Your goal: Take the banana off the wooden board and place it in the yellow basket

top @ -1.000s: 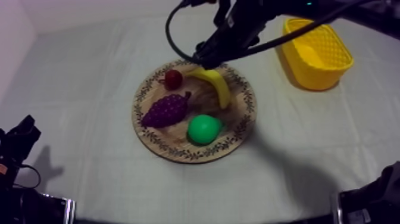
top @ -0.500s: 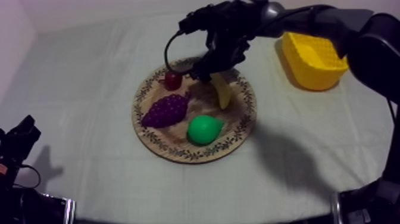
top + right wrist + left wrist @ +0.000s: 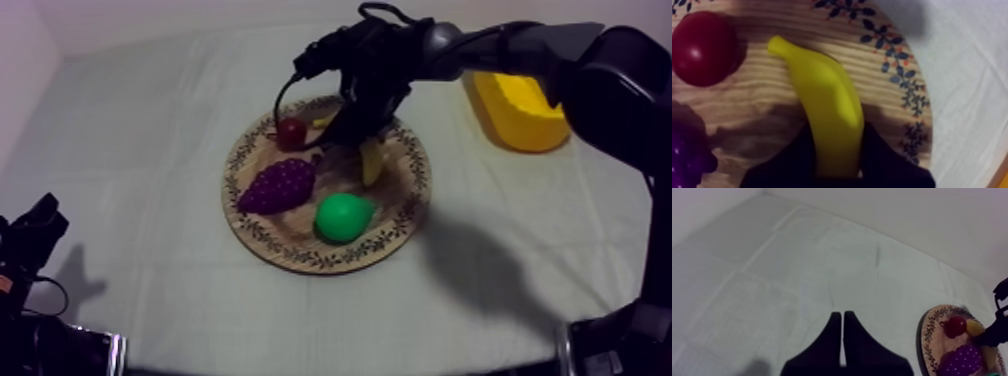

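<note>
Right fingers clasp the banana on the board; left fingers lie pressed together, empty, above the tabletop.

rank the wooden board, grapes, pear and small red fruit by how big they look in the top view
1. wooden board
2. grapes, by a narrow margin
3. pear
4. small red fruit
All the fruit sits on the board, so nearness hardly skews this.

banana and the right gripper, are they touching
Touching. The right wrist view shows the right gripper closed round the banana, pressing both its sides with no gap.
</note>
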Robot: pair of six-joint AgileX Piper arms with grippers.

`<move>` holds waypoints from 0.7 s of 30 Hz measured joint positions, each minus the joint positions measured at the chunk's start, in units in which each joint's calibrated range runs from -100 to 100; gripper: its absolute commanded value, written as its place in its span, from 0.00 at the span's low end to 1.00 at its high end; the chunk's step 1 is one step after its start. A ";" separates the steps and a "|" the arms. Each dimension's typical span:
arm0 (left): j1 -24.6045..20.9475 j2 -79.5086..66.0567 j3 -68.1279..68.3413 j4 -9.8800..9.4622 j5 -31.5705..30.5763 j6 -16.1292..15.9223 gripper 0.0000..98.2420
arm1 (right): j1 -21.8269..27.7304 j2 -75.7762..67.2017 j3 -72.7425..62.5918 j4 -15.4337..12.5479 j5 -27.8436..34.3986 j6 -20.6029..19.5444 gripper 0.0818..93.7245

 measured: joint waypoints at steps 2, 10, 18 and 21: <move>0.00 0.00 0.00 0.00 0.00 0.00 0.00 | -0.17 -1.14 1.07 0.00 0.66 -0.14 0.06; 0.00 0.00 0.00 0.00 0.00 0.00 0.00 | 0.31 -10.25 6.85 3.90 1.07 -2.81 0.06; 0.00 0.00 0.00 0.00 0.00 0.00 0.00 | 4.01 -22.93 11.95 7.41 -0.73 -4.16 0.06; 0.00 0.00 0.00 0.00 0.00 0.00 0.00 | 6.48 -27.39 14.10 8.20 -2.10 -4.12 0.06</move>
